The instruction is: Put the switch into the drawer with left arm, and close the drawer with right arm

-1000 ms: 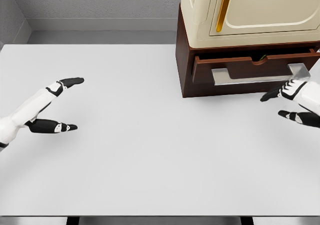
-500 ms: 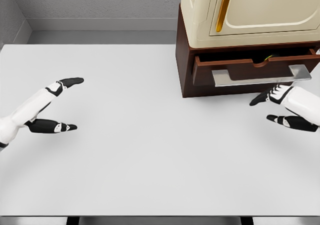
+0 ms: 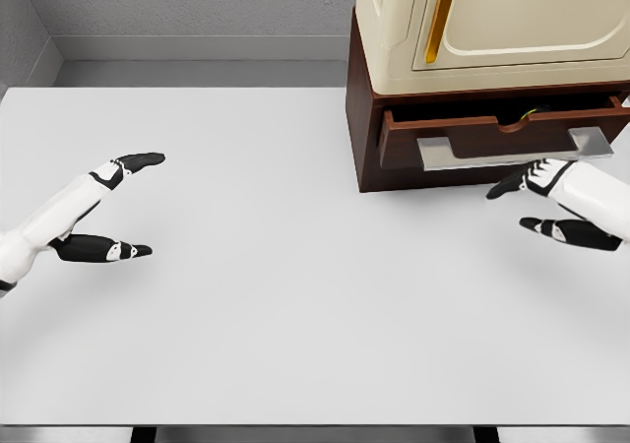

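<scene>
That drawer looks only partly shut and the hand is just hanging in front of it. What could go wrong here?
The right hand is open, below the metal handle and not touching it, so a push might slide under the handle and miss the drawer. Something small and greenish shows at the drawer's top edge; if it sticks up, it might catch as the drawer closes.

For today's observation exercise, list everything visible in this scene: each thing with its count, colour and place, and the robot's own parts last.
table: one, white, fills most of the view.
cabinet: one, dark brown, far right of the table.
drawer: one, brown, in the cabinet, slightly open.
drawer handle: one, silver bar, across the drawer front.
appliance: one, cream with a yellow strip, on top of the cabinet.
small item: one, greenish-yellow, barely visible inside the drawer; cannot identify.
left hand: one, black fingers spread, white arm, above the table's left side.
right hand: one, black fingers spread, just below the handle.
</scene>
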